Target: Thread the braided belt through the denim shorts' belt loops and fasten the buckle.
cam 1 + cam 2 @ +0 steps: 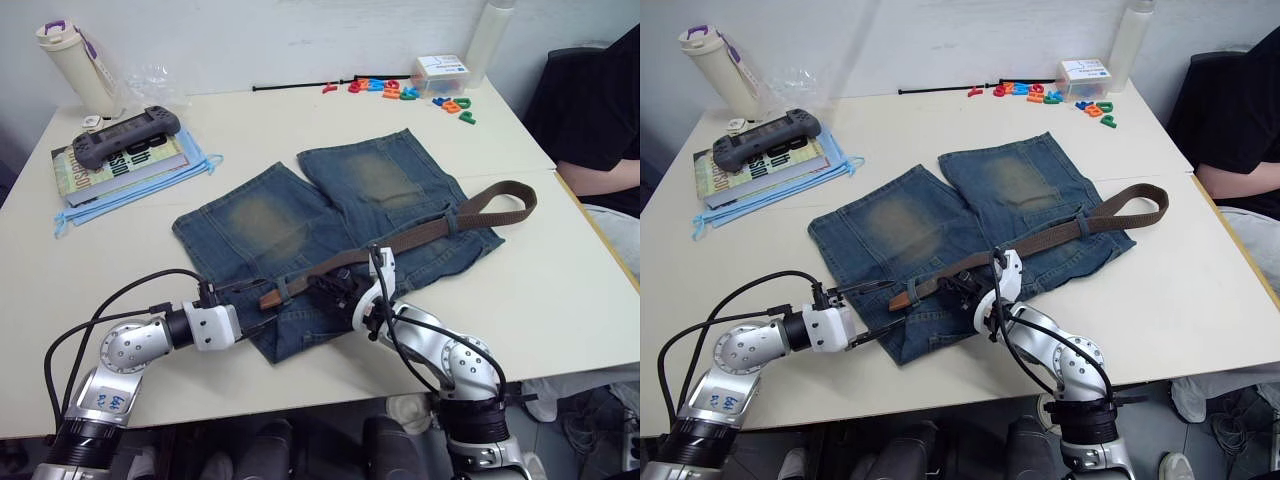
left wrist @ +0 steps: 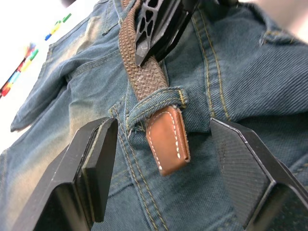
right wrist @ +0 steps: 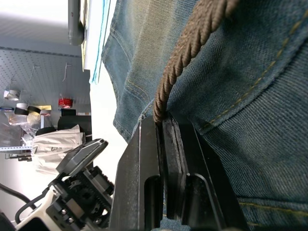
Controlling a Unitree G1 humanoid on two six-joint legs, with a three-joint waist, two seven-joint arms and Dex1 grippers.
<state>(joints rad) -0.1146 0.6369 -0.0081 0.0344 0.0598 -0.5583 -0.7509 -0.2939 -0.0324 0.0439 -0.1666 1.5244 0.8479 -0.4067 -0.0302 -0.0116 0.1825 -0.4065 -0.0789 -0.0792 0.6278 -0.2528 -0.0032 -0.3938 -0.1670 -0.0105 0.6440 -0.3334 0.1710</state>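
The denim shorts (image 1: 330,215) lie flat on the table with the waistband toward me. The braided belt (image 1: 420,235) runs across them and curls into a loop past the right edge. Its tan tip (image 2: 168,139) pokes out of one of the belt loops (image 2: 154,102) on the waistband. My left gripper (image 1: 260,305) is open, one finger on each side of the tip without touching it. A little further along the strap, my right gripper (image 1: 335,287) is shut on the belt (image 3: 185,57), pressing it against the denim. The buckle is hidden.
At the back left, a grey game controller (image 1: 125,133) rests on books and a blue folder (image 1: 140,180), beside a cream bottle (image 1: 75,65). Coloured letters (image 1: 420,95) and a white box (image 1: 440,70) lie at the back right. A person's arm (image 1: 600,180) rests by the right table edge.
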